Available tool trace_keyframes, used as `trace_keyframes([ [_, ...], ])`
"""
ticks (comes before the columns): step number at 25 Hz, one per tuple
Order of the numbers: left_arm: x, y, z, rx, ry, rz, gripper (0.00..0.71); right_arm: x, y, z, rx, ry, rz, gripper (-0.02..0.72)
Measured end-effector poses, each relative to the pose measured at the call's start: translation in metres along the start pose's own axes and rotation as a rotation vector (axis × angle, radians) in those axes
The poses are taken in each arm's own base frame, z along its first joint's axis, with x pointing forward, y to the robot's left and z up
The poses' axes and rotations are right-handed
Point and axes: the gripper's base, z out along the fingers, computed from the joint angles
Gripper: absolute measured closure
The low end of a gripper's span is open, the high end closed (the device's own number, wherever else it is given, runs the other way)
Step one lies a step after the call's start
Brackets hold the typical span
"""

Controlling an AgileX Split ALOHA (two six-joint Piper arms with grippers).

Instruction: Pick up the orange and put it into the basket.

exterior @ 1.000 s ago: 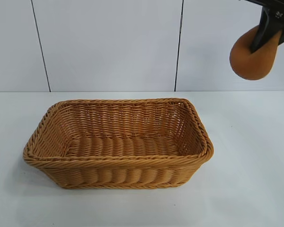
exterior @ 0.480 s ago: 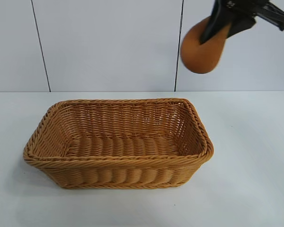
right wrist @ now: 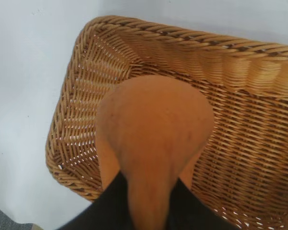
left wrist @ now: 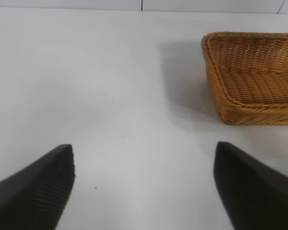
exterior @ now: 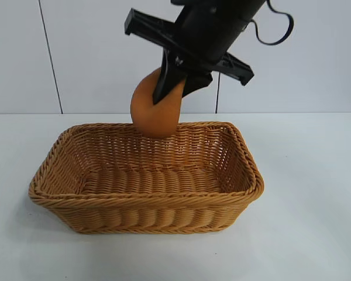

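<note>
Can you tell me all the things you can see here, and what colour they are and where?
orange: one, brownish-orange, squeezed in the right gripper, up in the air over the back part of the basket.
basket: one, tan-golden wicker, sitting on the table, nothing inside it.
table: one, white, under the basket.
wall: white panels with dark seams, behind the table.
right gripper: one, black, shut on the orange, reaching down from the top of the exterior view.
left gripper: one, black, open, holding nothing, above bare table off to one side of the basket.
</note>
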Motion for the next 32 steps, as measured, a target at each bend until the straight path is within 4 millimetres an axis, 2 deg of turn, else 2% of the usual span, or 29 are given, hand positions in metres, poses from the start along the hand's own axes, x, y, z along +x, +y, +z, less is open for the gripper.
trace_keyframes([
  [5,0.0,0.0,0.0,-0.001,0.0,0.0,0.14,0.006,-0.015,0.046,0.026,0.053,0.038,0.66],
  [9,0.0,0.0,0.0,-0.001,0.0,0.0,0.14,0.012,-0.02,0.061,0.035,0.099,0.048,0.651],
  [10,0.0,0.0,0.0,-0.001,0.0,0.0,0.14,0.012,-0.02,0.062,0.035,0.101,0.047,0.615],
  [12,0.0,0.0,0.0,-0.001,0.0,0.0,0.14,0.012,-0.02,0.062,0.035,0.101,0.046,0.47],
  [14,0.0,0.0,0.0,-0.001,0.0,0.0,0.14,0.012,-0.02,0.062,0.035,0.101,0.038,0.255],
  [15,0.0,0.0,0.0,-0.001,0.0,0.0,0.14,0.012,-0.019,0.061,0.033,0.107,0.035,0.178],
  [17,0.0,0.0,0.0,-0.001,0.0,0.0,0.14,0.01,-0.018,0.058,0.033,0.13,0.02,0.078],
  [20,0.0,0.0,0.0,-0.001,0.0,0.0,0.14,0.002,-0.013,0.048,0.048,0.164,-0.032,0.036],
  [24,0.0,0.0,0.0,-0.001,0.0,0.0,0.14,-0.018,-0.006,0.024,0.115,0.188,-0.117,0.028],
  [27,0.0,0.0,0.0,-0.001,0.0,0.0,0.14,-0.034,-0.007,0.002,0.227,0.188,-0.153,0.027],
  [30,0.0,0.0,0.0,-0.001,0.0,0.0,0.14,-0.048,-0.014,-0.019,0.337,0.162,-0.155,0.026],
  [32,0.0,0.0,0.0,-0.001,0.0,0.0,0.14,-0.056,-0.027,-0.03,0.369,0.15,-0.124,0.026],
])
